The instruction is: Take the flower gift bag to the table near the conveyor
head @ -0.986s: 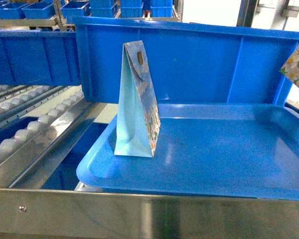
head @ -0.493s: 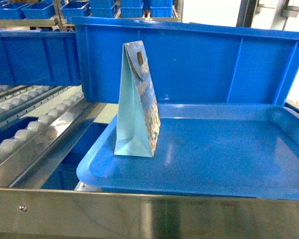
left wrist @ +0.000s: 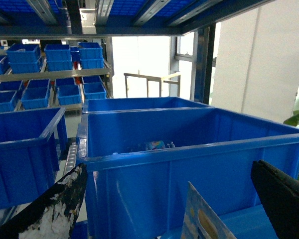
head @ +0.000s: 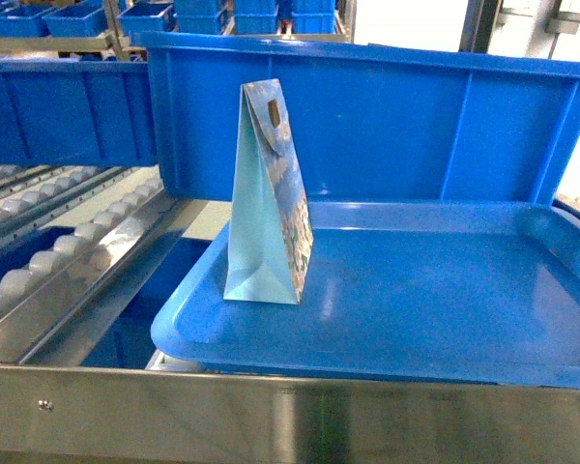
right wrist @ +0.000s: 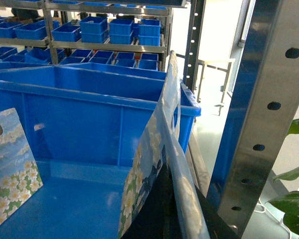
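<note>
Left gripper (left wrist: 164,209) hangs w/ fingers spread wide, nothing in it. One flower bag (head: 266,198) stands on the blue tray (head: 445,309), at 9 o'clock on it. Roller rails (head: 68,246) lie further out at 9. Right gripper is mostly hidden at 6 o'clock in its own view; cannot tell for sure, but it seems to hold a second flower bag (right wrist: 157,164) up. Table seen only far off, so prob. the carry is only begun.
</note>
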You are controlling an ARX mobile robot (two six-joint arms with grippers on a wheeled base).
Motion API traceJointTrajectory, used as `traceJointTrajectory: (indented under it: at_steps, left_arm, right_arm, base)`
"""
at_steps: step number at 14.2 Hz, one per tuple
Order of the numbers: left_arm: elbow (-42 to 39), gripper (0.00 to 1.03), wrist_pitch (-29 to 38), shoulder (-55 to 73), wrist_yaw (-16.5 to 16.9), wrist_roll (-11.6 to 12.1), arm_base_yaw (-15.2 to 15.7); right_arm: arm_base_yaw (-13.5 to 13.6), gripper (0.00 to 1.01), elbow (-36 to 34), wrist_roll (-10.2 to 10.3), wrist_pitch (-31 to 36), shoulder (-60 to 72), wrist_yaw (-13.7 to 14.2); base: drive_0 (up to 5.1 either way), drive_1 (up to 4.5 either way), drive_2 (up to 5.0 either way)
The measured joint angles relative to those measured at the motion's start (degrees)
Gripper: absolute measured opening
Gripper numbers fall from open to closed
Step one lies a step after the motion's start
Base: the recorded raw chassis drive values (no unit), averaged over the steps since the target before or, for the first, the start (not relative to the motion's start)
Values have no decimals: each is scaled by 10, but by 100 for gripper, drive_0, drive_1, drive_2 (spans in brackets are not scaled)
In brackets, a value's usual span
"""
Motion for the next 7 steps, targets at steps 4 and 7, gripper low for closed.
traceJointTrajectory:
  at_steps: [4,7]
  left_arm:
    - [80,98,-10,107,-28,49,-59]
    - [90,98,-43,134,-47,52,-87]
  right_arm:
    - [0,2,0,0,0,0,0]
    - [0,2,0,-1,0,0,0]
  base:
    - [0,0,0]
    - [0,0,0]
